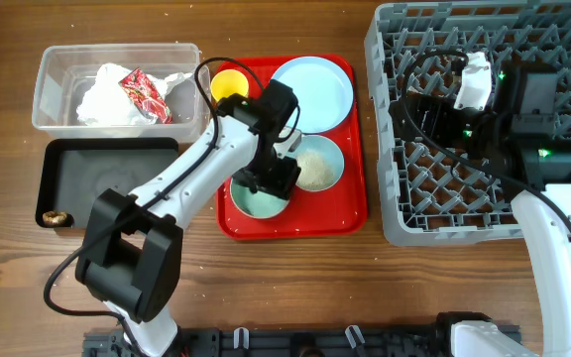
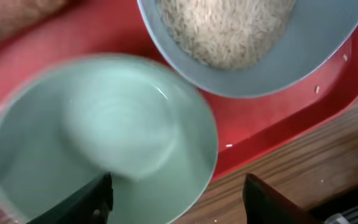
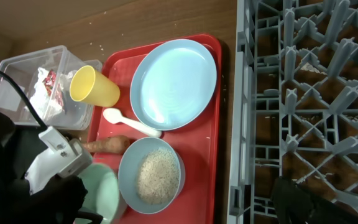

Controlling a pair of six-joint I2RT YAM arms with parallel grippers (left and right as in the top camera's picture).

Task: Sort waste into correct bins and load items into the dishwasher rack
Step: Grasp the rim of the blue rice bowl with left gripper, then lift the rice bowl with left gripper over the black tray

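My left gripper [image 1: 269, 181] [image 2: 179, 202] is open and is above the rim of an empty pale green bowl [image 2: 104, 137] [image 1: 254, 201] on the red tray. Beside it is a pale blue bowl of white rice [image 1: 315, 164] [image 2: 253, 37] [image 3: 151, 176]. The pale blue plate [image 1: 313, 91], yellow cup [image 1: 230, 84], white spoon [image 3: 129, 122] and carrot-like stick [image 3: 107, 145] also lie on the tray. My right gripper [image 1: 414, 107] is open and empty over the grey dishwasher rack [image 1: 464, 203].
The clear bin [image 1: 57, 59] at the far left holds white napkins [image 1: 105, 99] and the red wrapper [image 1: 145, 94]. The black bin [image 1: 117, 178] in front of it holds a small brown lump [image 1: 56, 216]. The red tray [image 1: 350, 213] lies between the bins and the rack.
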